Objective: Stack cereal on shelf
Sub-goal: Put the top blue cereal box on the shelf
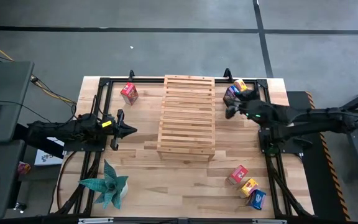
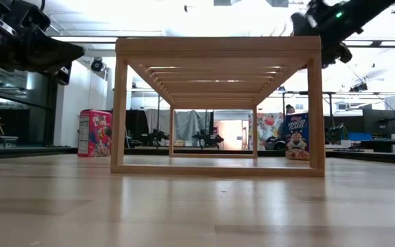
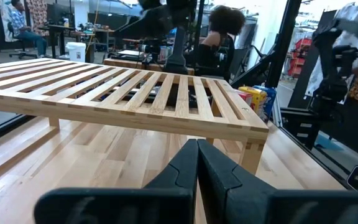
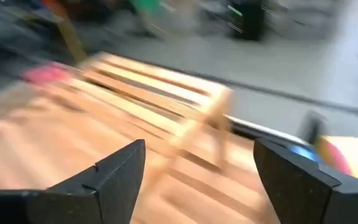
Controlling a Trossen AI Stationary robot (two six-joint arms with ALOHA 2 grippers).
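Observation:
The light-wood slatted shelf (image 1: 187, 118) stands mid-table on its legs (image 2: 218, 48). A red cereal box (image 1: 129, 93) stands upright near the far-left corner. A blue-purple box (image 1: 232, 94) and a yellow-orange one (image 1: 241, 85) stand at the far right. Three more boxes, red (image 1: 237, 175), yellow-orange (image 1: 248, 186) and blue (image 1: 257, 199), lie at the near right. My right gripper (image 1: 230, 111) hovers open (image 4: 197, 162) above the table, near the far-right boxes. My left gripper (image 1: 129, 130) waits shut (image 3: 197, 155) left of the shelf.
A teal plant (image 1: 107, 185) sits at the near-left corner. A black frame (image 1: 104, 81) runs along the table's far and side edges. Bare tabletop lies in front of the shelf. People sit in the room beyond the table (image 3: 222, 25).

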